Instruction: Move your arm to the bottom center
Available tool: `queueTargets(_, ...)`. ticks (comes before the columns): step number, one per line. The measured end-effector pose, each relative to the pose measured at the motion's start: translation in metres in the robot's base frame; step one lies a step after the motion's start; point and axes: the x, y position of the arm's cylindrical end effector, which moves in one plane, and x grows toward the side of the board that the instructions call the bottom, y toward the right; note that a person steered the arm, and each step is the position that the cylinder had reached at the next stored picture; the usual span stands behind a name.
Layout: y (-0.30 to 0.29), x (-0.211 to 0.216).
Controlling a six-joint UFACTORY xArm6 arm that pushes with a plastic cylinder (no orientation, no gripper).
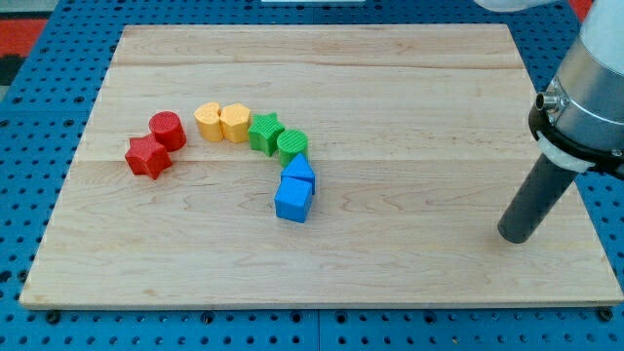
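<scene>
My tip rests on the wooden board near the view's right edge, below the middle, far to the right of all the blocks. The blocks form an arc left of centre: a red cylinder and a red star at the left, a yellow pentagon-like block and a yellow heart-like block, a green star and a green cylinder, then a blue triangular block and a blue cube at the arc's lower end.
The board lies on a blue pegboard table. The arm's grey and white body rises at the view's upper right above the rod.
</scene>
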Motion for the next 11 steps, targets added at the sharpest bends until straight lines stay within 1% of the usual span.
queueTargets(1, -0.015, 0.0)
queueTargets(2, -0.05, 0.0)
queueTargets(3, -0.067, 0.0)
queueTargets(6, -0.081, 0.004)
queueTargets(7, -0.105, 0.029)
queueTargets(8, -0.145, 0.057)
queueTargets(9, -0.17, 0.061)
queueTargets(10, -0.18, 0.061)
queueTargets(11, -0.178, 0.061)
